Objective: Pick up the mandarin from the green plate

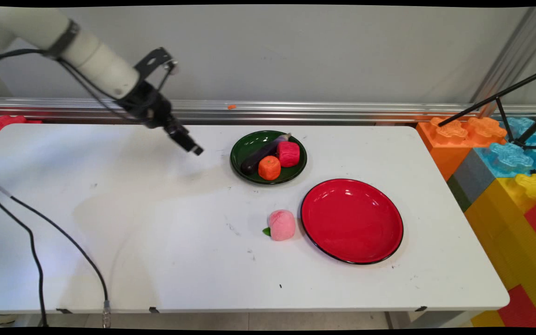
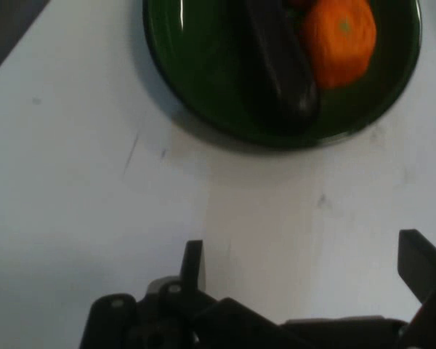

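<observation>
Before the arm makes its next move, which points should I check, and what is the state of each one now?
1. Hand open, holding nothing: ok.
2. Hand clear of the green plate, over bare table: ok.
3. Eggplant, orange fruit and red fruit inside the green plate: ok.
4. Red plate empty: ok.
5. Peach on the table beside the red plate; touching its rim: cannot tell.
</observation>
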`<state>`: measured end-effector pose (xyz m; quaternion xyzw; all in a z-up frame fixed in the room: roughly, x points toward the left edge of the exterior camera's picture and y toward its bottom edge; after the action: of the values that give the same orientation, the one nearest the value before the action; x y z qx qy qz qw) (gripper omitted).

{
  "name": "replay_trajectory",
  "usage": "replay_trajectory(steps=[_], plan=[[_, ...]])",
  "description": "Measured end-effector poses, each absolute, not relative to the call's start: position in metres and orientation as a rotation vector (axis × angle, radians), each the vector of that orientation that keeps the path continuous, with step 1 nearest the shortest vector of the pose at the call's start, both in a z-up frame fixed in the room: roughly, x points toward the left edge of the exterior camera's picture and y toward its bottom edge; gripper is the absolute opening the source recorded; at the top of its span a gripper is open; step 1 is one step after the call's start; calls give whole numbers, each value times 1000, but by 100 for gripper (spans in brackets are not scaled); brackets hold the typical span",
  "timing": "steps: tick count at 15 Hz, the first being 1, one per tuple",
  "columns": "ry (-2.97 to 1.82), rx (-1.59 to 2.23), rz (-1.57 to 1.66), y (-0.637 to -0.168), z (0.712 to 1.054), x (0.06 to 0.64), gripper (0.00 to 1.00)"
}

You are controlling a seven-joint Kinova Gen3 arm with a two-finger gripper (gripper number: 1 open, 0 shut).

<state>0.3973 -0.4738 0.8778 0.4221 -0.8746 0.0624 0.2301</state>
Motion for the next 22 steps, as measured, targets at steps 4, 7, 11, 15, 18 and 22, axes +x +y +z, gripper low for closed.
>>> replay_trajectory(steps=[4, 7, 11, 15, 18, 22], plan=[[-2371, 1221, 176, -493, 864, 369, 100], [-2345, 1255, 168, -502, 853, 350, 100], [-2312, 1297, 141, -513, 838, 318, 100], [-2304, 1323, 140, -520, 826, 288, 100], [-2314, 1324, 154, -520, 819, 271, 100], [-2340, 1343, 187, -522, 807, 242, 100]])
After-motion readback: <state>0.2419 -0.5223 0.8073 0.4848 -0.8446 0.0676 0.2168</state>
